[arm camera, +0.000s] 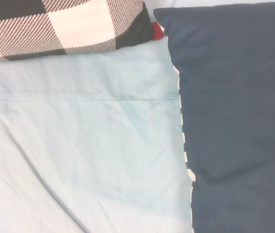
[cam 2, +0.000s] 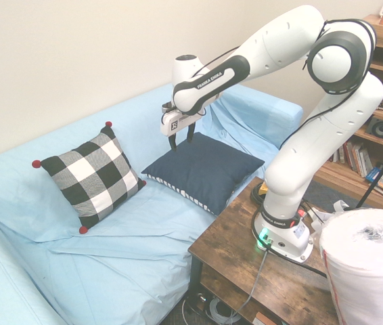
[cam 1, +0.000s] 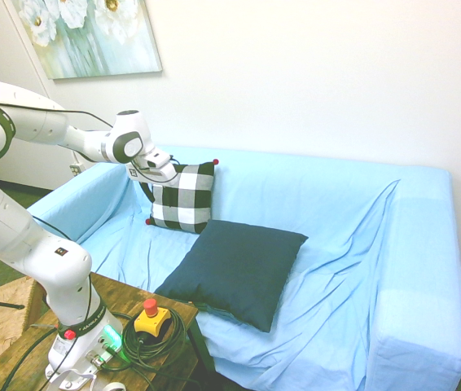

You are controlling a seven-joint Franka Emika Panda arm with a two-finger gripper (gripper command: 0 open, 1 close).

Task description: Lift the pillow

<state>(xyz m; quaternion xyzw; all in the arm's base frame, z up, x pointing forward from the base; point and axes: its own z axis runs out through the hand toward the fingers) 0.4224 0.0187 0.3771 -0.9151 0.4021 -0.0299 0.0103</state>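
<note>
The white arm rises from its base, bends at the elbow and reaches across to a wrist (cam 2: 190, 91) bent downward, where the gripper (cam 2: 181, 143) hangs with its two dark fingers (cam 2: 191, 131) pointing down and parted, a gap showing between them.

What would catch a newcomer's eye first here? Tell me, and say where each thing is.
Probably the big white robot arm, reaching from the wooden table over the pale blue sofa, its gripper open and pointing down. Next, the large dark teal pillow lying flat on the seat, and the black-and-white checked pillow with red corners leaning against the backrest.
</note>
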